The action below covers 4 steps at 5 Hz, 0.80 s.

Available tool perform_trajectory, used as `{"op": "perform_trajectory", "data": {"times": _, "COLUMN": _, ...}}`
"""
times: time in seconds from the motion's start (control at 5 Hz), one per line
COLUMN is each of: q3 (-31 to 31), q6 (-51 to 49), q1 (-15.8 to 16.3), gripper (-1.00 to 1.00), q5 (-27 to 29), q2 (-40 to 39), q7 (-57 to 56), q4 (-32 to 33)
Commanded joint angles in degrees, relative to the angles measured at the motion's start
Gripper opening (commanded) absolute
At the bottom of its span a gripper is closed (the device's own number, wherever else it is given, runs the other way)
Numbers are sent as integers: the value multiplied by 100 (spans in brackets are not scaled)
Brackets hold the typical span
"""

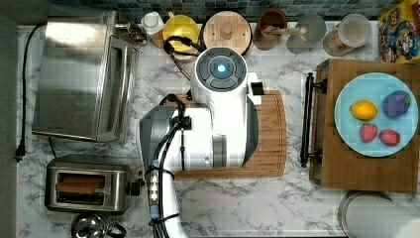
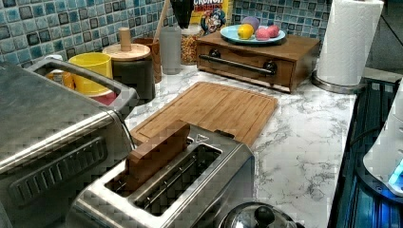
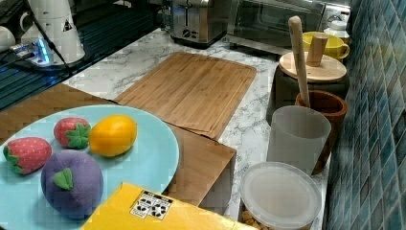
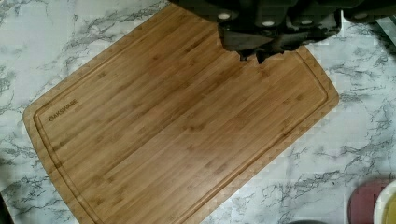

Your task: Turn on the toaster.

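**Getting over to the toaster lever, nothing pressed yet**

Reaching the small brushed-steel pop-up toaster (image 1: 88,191) is the job right now. It sits at the top view's lower left on the white marble tabletop (image 1: 257,203), with a brown slice standing in one slot, and its black side lever (image 1: 133,187) faces the arm. The claw (image 4: 257,55) hangs over the bamboo cutting board (image 4: 182,121), well apart from the toaster, and honestly I can't tell if it's open or closed.

I'd say come in low from the board side, get above the lever and push straight down so the toaster doesn't skid.

Stuff to watch: the big steel toaster oven (image 1: 81,74) is just beside it, a shiny round kettle lid (image 1: 91,227) on the other side, and the arm's own cable bundle (image 1: 157,188) dangles near the lever.
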<state>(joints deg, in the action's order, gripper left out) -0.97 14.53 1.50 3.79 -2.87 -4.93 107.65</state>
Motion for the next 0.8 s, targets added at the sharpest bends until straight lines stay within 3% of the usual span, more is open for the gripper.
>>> {"op": "perform_trajectory", "data": {"times": 0.2, "q3": -97, "q6": 585, "q1": 71, "gripper": -100, "q5": 374, "q2": 579, "q7": -617, "q4": 841}}
{"op": "perform_trajectory", "data": {"times": 0.8, "q3": -456, "q6": 1114, "q1": 451, "gripper": -100, "q5": 1030, "q2": 1283, "q7": -1659, "q4": 1874}}
